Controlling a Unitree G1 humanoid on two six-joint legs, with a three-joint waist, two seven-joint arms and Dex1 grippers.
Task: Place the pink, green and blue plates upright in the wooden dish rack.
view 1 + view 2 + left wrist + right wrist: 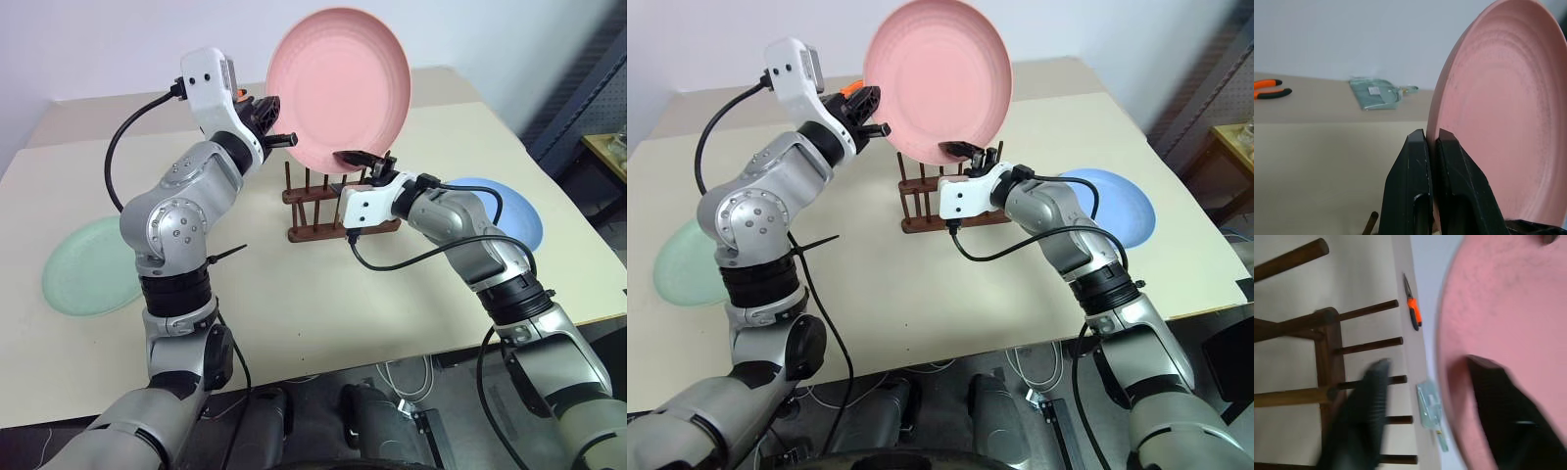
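No legible text, label, brand, number or sign appears on any object; the small tag on the clear bag point(1374, 93) is unreadable.

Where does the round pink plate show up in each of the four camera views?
Left eye view: round pink plate top centre, upright above the dark-brown wooden dish rack.
Right eye view: top centre, above the rack.
Left wrist view: right side, rim clamped by the left tool.
Right wrist view: right half.
Shared landmark: the rack's pegs.
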